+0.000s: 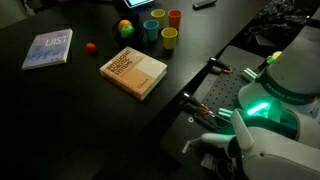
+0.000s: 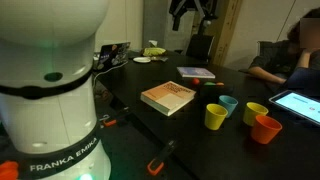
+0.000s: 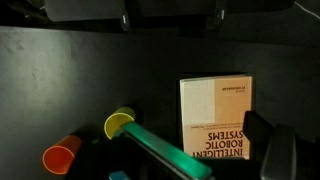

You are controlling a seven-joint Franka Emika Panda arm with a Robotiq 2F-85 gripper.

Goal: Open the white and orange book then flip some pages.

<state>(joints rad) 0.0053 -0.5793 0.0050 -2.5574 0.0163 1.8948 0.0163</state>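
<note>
The white and orange book [image 1: 133,72] lies closed and flat on the black table, its orange-tan cover with white lettering facing up. It also shows in an exterior view [image 2: 168,97] and in the wrist view [image 3: 215,112]. Its pages are hidden under the closed cover. My gripper [image 2: 190,10] hangs high above the table, well clear of the book, and is empty. In the wrist view the gripper [image 3: 213,152] has its two fingers spread apart, with the book seen between them far below.
A thin blue-white "UIST" book [image 1: 48,49] lies further along the table. Several cups [image 1: 169,38] [image 2: 216,116] stand beside the book, with a red ball [image 1: 90,46] and a multicoloured ball [image 1: 126,27] nearby. A tablet [image 2: 300,104] and a seated person [image 2: 290,55] are at the table's far side.
</note>
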